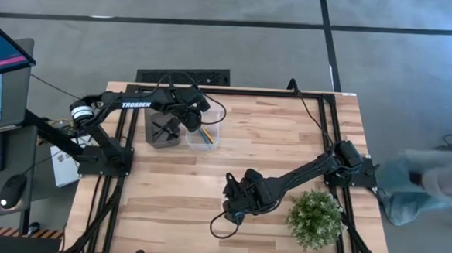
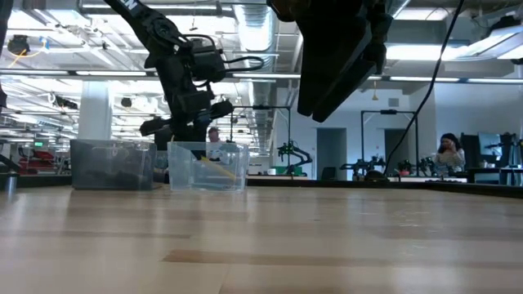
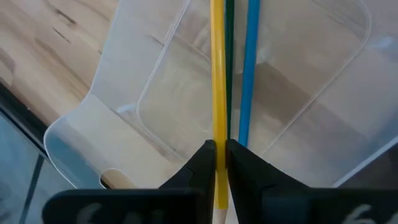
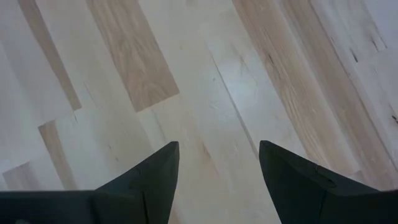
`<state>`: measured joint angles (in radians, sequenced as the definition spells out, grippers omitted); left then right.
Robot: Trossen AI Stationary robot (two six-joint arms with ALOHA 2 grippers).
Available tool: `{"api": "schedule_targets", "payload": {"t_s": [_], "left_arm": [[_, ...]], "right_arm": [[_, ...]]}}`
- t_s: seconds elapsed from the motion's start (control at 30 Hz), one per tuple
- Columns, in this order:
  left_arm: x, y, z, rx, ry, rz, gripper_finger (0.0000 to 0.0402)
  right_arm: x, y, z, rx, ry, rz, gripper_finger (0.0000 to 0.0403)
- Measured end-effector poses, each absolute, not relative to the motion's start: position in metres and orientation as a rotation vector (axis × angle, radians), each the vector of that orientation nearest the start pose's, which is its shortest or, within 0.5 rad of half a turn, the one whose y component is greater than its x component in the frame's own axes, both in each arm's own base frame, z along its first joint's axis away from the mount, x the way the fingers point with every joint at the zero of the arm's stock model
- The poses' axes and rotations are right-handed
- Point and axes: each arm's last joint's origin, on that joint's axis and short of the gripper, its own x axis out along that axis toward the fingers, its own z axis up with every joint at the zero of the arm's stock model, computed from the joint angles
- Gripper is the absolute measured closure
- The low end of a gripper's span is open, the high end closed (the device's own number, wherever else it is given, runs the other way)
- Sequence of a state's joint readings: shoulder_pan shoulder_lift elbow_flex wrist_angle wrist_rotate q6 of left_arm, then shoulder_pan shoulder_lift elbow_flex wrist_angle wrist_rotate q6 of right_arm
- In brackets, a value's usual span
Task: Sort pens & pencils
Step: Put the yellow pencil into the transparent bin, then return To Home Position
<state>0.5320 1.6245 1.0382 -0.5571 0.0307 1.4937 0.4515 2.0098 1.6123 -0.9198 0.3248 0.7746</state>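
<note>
My left gripper point(image 3: 219, 158) pinches the yellow pencil point(image 3: 217, 74) over the clear bin point(image 3: 93, 118) near the counter's far edge; its length runs straight ahead, parallel to the blue pencil point(image 3: 250, 68) lying there. Right gripper point(image 4: 219, 171) idles agape mid-counter.

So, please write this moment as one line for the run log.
left hand: shut on yellow pencil over clear bin | blue pencil, dark pencil: in bin | right hand: open, empty, above bare table

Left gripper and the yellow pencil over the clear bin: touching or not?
Touching. The left wrist view shows the left gripper with both fingers closed against the yellow pencil, which runs between them over the clear bin.
</note>
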Motion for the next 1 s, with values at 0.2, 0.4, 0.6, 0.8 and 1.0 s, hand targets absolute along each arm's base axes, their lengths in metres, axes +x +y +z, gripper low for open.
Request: {"api": "schedule_targets", "payload": {"t_s": [0.2,0.4,0.6,0.8,1.0], "left_arm": [[0.2691,0.1574,0.1936,0.958,1.169,-0.422,0.0367],[0.2694,0.1567,0.1938,0.883,1.148,-0.396,0.0367],[0.2686,0.1563,0.1934,0.875,1.154,-0.401,0.0358],[0.2684,0.1562,0.1933,0.872,1.156,-0.402,0.0343],[0.2679,0.1559,0.1961,0.844,1.152,-0.37,0.0339]], "right_arm": [[0.3686,0.1685,0.2108,0.178,1.158,-0.357,0.0159],[0.3687,0.1685,0.2108,0.178,1.158,-0.357,0.0159],[0.3687,0.1685,0.2108,0.179,1.158,-0.357,0.0159],[0.3687,0.1685,0.2108,0.179,1.158,-0.358,0.0159],[0.3689,0.1679,0.211,0.166,1.144,-0.372,0.0159]]}}
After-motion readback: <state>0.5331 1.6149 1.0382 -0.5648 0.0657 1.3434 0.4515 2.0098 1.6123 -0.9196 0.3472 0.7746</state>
